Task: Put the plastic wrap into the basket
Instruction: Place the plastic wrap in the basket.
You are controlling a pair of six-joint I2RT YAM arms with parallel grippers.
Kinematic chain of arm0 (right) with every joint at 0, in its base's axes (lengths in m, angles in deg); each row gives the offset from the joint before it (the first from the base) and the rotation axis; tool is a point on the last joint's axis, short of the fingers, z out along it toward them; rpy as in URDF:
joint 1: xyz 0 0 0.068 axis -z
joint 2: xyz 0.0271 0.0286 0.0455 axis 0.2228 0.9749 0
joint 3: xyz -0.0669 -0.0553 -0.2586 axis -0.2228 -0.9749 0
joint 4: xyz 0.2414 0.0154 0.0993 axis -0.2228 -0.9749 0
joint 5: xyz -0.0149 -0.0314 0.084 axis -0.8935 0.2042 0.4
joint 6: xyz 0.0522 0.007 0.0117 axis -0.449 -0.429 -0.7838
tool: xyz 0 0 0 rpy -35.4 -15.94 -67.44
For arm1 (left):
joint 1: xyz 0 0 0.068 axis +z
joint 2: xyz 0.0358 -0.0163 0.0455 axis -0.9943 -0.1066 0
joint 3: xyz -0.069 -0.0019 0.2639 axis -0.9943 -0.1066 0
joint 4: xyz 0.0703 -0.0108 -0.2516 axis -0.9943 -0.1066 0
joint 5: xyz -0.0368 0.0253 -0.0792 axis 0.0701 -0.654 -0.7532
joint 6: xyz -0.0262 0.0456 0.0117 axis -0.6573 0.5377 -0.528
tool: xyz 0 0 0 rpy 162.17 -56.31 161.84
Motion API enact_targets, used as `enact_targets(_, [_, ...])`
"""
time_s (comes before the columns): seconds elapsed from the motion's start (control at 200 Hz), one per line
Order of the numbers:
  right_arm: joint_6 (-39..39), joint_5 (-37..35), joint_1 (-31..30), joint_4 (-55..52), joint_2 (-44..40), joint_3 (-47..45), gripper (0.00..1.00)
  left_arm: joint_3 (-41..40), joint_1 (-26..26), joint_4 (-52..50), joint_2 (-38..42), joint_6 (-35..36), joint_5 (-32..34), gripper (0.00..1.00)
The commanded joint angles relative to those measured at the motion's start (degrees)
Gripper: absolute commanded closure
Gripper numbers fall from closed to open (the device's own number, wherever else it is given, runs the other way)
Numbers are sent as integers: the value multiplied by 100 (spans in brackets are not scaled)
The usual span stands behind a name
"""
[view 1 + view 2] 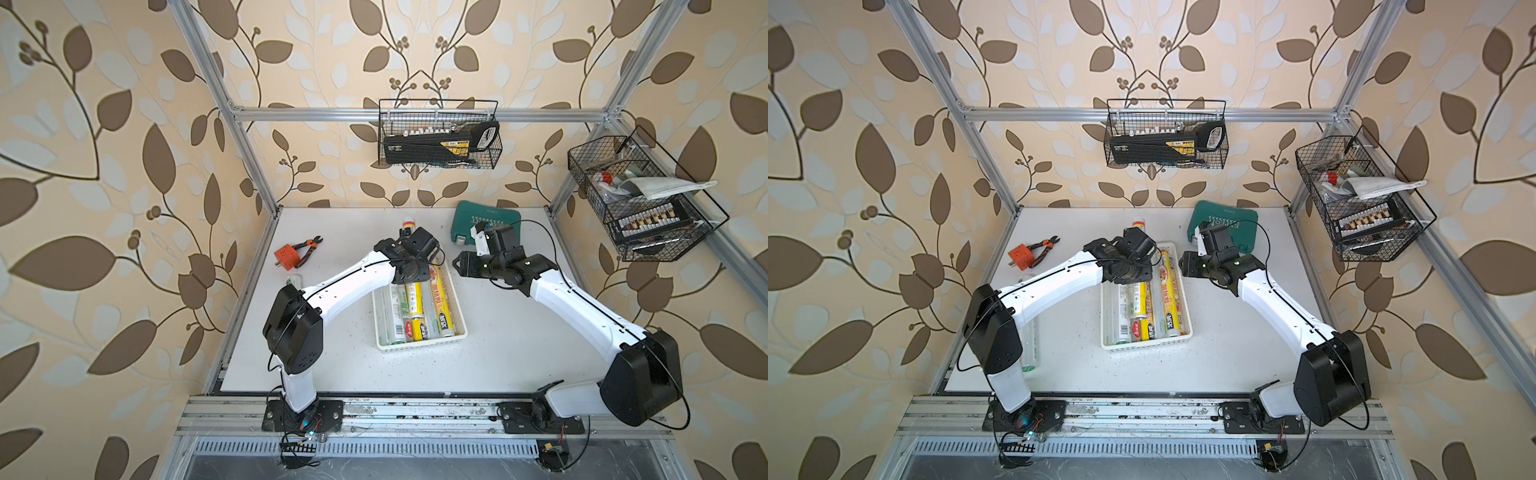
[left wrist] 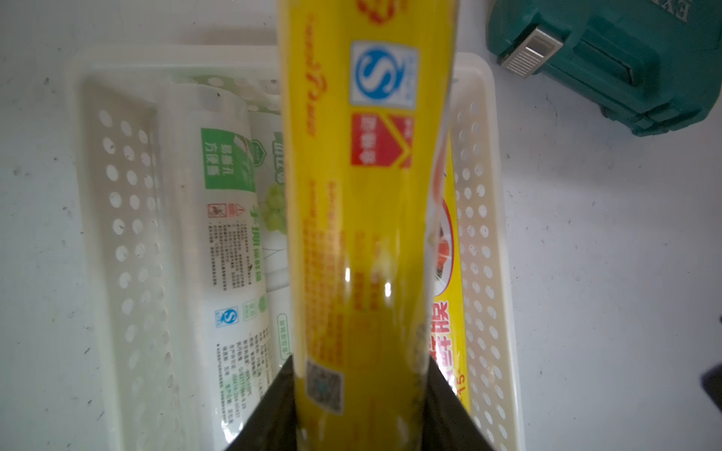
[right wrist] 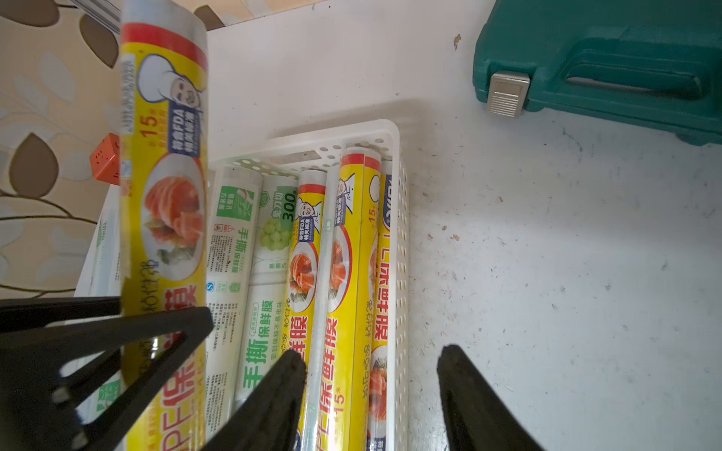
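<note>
Over the table [image 1: 519, 353], both top views: left arm reaches forward across the far end of the white basket [image 1: 419, 345], a yellow roll [image 1: 407, 227] jutting beyond its wrist. Right arm bends inward, right claw [image 1: 459, 264] near the basket's far right corner. Yellow and silvery-green rolls [image 1: 415, 309] lie lengthwise in the basket; another roll [image 1: 1030, 345] lies on the table under the left arm.
Left wrist view: left claw [image 2: 359, 394] clamped on the yellow roll, held above the basket, along its length.
Right wrist view: right claw parted, nothing between its fingers [image 3: 281, 390]; green case [image 3: 605, 50] nearby.
</note>
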Motion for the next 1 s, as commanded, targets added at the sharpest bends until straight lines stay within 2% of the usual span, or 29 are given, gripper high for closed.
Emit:
enact_targets(0.0, [-76,-33,46,43,54,-109,42,221,-86,188,-162,-364,-71,72])
enact_targets(0.515, [-104,17,110,62,86,-128,42,-154,-243,367,-520,-946,-393,65])
enact_targets(0.805, [-112,38,130,60,112,-128,42,-298,-253,410,-639,-810,-545,65])
enact_targets(0.995, [-123,52,139,51,173,-109,42,-312,-253,367,-700,-745,-627,61])
